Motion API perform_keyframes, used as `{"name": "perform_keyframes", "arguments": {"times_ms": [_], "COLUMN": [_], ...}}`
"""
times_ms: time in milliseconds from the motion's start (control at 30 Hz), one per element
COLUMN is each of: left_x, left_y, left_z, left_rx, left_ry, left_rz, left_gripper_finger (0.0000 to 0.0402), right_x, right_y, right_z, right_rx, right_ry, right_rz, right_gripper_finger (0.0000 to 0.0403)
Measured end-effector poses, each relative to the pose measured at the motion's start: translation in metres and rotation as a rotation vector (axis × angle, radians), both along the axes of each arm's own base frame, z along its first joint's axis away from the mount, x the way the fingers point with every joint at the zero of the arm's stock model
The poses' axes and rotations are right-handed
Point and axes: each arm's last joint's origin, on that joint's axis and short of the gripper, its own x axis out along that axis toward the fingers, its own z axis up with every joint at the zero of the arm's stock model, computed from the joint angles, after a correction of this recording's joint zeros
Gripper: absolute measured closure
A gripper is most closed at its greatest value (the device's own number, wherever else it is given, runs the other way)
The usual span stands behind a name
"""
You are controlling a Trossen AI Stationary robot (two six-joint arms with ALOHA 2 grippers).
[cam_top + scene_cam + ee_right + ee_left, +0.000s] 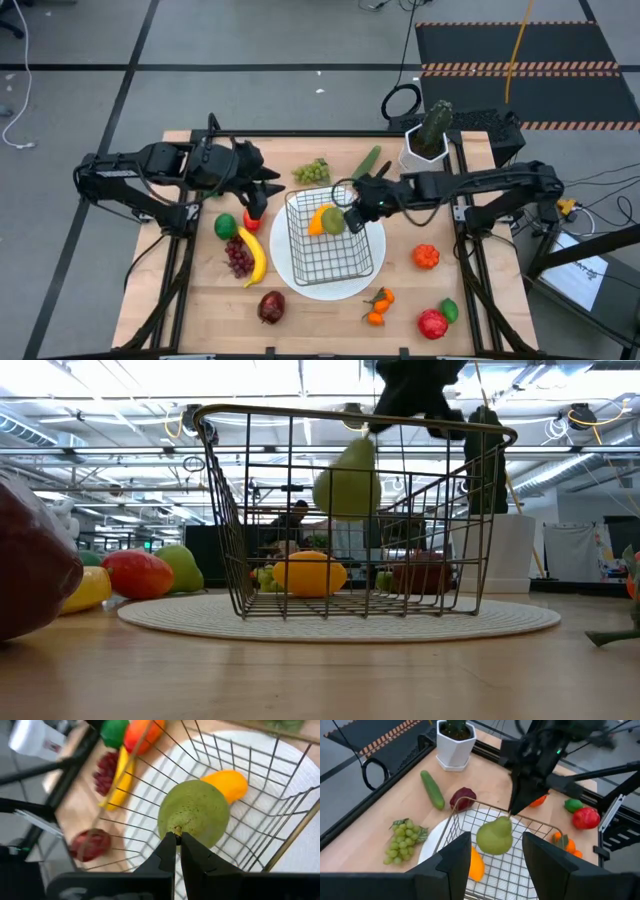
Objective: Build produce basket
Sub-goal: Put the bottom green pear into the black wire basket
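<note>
Right gripper (175, 842) pinched tight on the pear (194, 820) stem, fruit dangling straight down at six o'clock over the basket (330, 240).

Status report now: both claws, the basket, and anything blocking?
Right claw shut on green pear stem, hanging over the basket. Left claw open, empty, beside the plate. Orange pepper already inside. Nothing blocking.

A robotics lab: grey floor (250, 40) with hazard-striped mats (520, 45), trailing cables (15, 120), and fluorescent ceiling lights (300, 380).
</note>
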Motion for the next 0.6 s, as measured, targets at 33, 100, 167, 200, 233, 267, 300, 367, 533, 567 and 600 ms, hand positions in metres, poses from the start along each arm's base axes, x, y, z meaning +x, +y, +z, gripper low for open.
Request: {"name": "perform_keyframes", "arguments": {"times_ms": [33,100,167,200,233,267,300,367,533,567,600], "left_x": [0.0,0.0,-0.001,-0.001,-0.001,-0.001,-0.001,-0.001,-0.001,-0.001,-0.001], "left_y": [-0.001,-0.003,-0.004,-0.005,-0.006,-0.006,-0.006,-0.007,-0.007,-0.007,-0.007], "left_z": [0.0,0.0,-0.001,-0.001,-0.001,-0.001,-0.001,-0.001,-0.001,-0.001,0.0], "left_rx": [0.003,0.006,0.006,0.005,0.005,0.005,0.004,-0.001,-0.006,-0.005,-0.005], "left_ry": [0.002,0.006,0.008,0.008,0.008,0.008,0.008,0.007,0.006,0.005,0.005], "left_rz": [-0.007,-0.017,-0.022,-0.025,-0.029,-0.03,-0.031,-0.031,-0.028,-0.026,-0.023], "left_gripper_finger": [0.0225,0.0225,0.0225,0.0225,0.0225,0.0225,0.0225,0.0225,0.0225,0.0225,0.0225], "right_x": [0.003,0.007,0.011,0.011,0.012,0.012,0.012,0.011,0.007,0.007,0.006], "right_y": [-0.001,-0.004,-0.007,-0.009,-0.01,-0.011,-0.012,-0.015,-0.022,-0.023,-0.024], "right_z": [-0.004,-0.01,-0.016,-0.019,-0.021,-0.022,-0.022,-0.023,-0.026,-0.026,-0.026], "right_rx": [-0.001,-0.001,-0.003,-0.004,-0.005,-0.005,-0.007,-0.009,-0.011,-0.016,-0.021], "right_ry": [0.014,0.036,0.057,0.068,0.082,0.087,0.093,0.106,0.156,0.159,0.159], "right_rz": [-0.002,-0.012,-0.021,-0.026,-0.03,-0.033,-0.034,-0.038,-0.059,-0.056,-0.052], "right_gripper_finger": [0.04,0.0399,0.0399,0.0399,0.0398,0.0398,0.0398,0.0398,0.0397,0.0397,0.0397]}}
